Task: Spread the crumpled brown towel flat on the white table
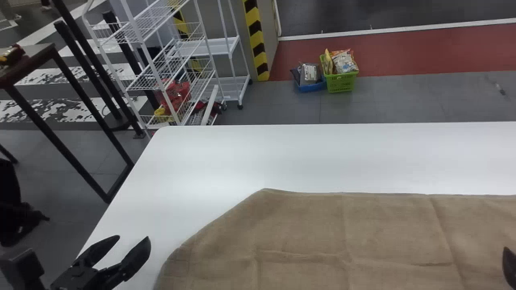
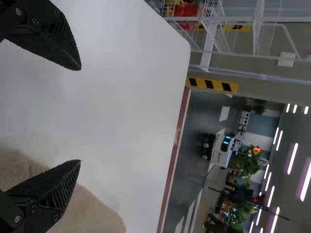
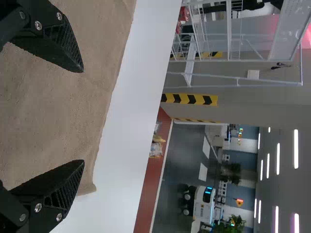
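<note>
The brown towel [image 1: 322, 237] lies mostly flat on the white table [image 1: 314, 157], with fold creases and a slanting left edge. My left gripper [image 1: 133, 237] is open over the table's left part, left of the towel; in the left wrist view my left gripper [image 2: 80, 115] has nothing between its fingers, and a part of the towel [image 2: 92, 208] shows beside one finger. At the right edge of the head view, one finger of my right gripper [image 1: 508, 268] is over the towel. The right wrist view has my right gripper [image 3: 83, 116] open above the towel [image 3: 53, 107], near its edge.
Beyond the table's far left corner stands a white wire rack [image 1: 161, 60]. A green basket [image 1: 340, 81] and a blue basket [image 1: 310, 85] sit on the floor past the far edge. A dark-framed table [image 1: 32, 60] is at the left.
</note>
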`<move>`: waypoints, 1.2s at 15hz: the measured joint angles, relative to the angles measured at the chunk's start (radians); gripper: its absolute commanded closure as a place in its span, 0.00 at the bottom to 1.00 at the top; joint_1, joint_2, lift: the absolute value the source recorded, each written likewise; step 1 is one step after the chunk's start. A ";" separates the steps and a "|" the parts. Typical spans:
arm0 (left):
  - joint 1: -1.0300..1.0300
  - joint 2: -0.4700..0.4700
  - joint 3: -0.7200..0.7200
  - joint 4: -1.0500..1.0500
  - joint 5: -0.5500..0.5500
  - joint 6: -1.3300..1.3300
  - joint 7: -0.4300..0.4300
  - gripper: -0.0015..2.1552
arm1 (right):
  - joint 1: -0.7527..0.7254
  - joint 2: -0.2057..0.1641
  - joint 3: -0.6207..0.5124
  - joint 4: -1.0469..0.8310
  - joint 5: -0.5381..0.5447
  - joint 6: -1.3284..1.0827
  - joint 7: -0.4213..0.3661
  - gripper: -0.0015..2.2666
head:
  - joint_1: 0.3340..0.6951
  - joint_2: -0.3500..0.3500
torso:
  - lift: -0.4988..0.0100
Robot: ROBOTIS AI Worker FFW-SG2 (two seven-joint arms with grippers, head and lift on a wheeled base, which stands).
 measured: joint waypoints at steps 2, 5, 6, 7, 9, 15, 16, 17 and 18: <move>0.007 0.000 -0.002 0.031 0.009 -0.086 0.003 0.07 | 0.021 0.000 0.075 0.000 0.030 -0.029 -0.097 0.06 | 1.00 0.97 | 0.74; 0.020 0.000 -0.003 0.040 0.012 -0.139 0.011 0.07 | 0.053 0.000 0.152 -0.010 0.060 -0.096 -0.101 0.05 | 1.00 1.00 | 0.74; 0.023 0.000 -0.004 0.043 0.014 -0.159 0.014 0.07 | 0.064 0.000 0.166 -0.011 0.062 -0.119 -0.101 0.05 | 1.00 1.00 | 0.74; 0.026 0.000 -0.005 0.045 0.017 -0.180 0.016 0.07 | 0.074 0.000 0.175 -0.012 0.062 -0.140 -0.101 0.05 | 1.00 1.00 | 0.74; 0.034 0.000 -0.006 0.046 0.031 -0.217 0.016 0.07 | 0.091 0.000 0.187 -0.013 0.063 -0.194 -0.105 0.04 | 1.00 1.00 | 0.74; 0.046 0.000 -0.007 0.047 0.040 -0.265 0.008 0.07 | 0.102 0.000 0.209 -0.020 0.076 -0.220 -0.142 0.03 | 1.00 1.00 | 0.74; 0.048 0.000 -0.007 0.047 0.039 -0.273 0.009 0.07 | 0.103 0.000 0.210 -0.022 0.076 -0.221 -0.142 0.03 | 1.00 1.00 | 0.74; 0.050 0.000 -0.007 0.047 0.038 -0.283 0.005 0.07 | 0.104 0.000 0.210 -0.023 0.076 -0.227 -0.142 0.03 | 1.00 1.00 | 0.74; 0.053 0.000 -0.007 0.047 0.038 -0.295 0.002 0.07 | 0.108 0.000 0.211 -0.025 0.076 -0.246 -0.142 0.03 | 1.00 1.00 | 0.74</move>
